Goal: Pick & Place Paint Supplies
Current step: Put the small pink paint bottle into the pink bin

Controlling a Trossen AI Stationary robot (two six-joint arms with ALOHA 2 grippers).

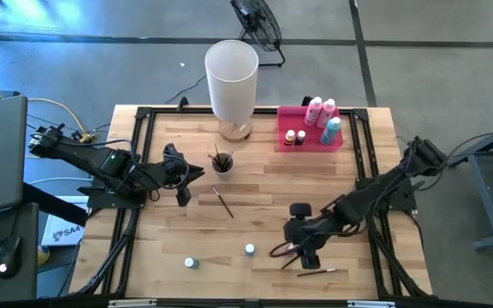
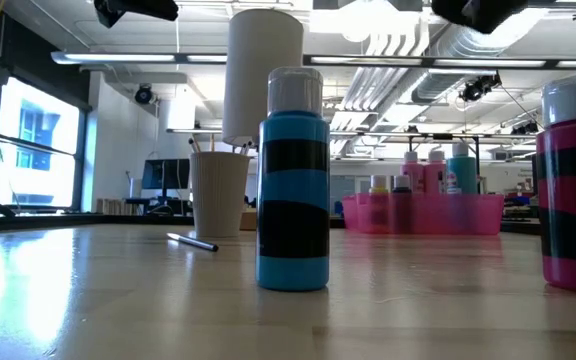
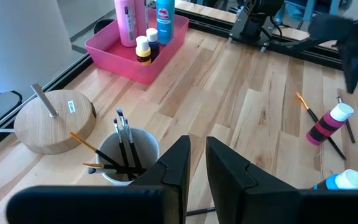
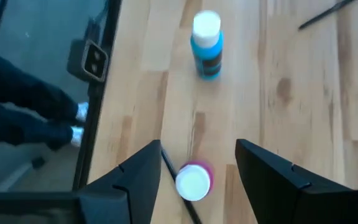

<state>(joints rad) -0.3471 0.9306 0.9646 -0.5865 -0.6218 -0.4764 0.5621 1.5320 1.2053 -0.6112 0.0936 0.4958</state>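
My right gripper [image 4: 196,163] hangs open over the table's near right part, a finger on either side of a pink paint bottle with a white cap [image 4: 194,180] that stands on the wood. A thin dark brush [image 4: 170,167] lies by that bottle. A blue bottle [image 4: 206,45] stands farther toward the left; it shows close up in the low view [image 2: 293,180]. My left gripper [image 3: 197,163] hovers at the left, almost shut and empty, beside a white cup of paintbrushes [image 3: 124,154]. Another brush [image 1: 222,202] lies mid-table.
The pink tray [image 1: 309,137] at the far right holds taller pink and teal bottles and tiny capped ones. A tall white cylinder [image 1: 231,75] on a wooden base stands at the far middle. A small bottle [image 1: 191,263] and a brush [image 1: 317,272] lie near the front edge.
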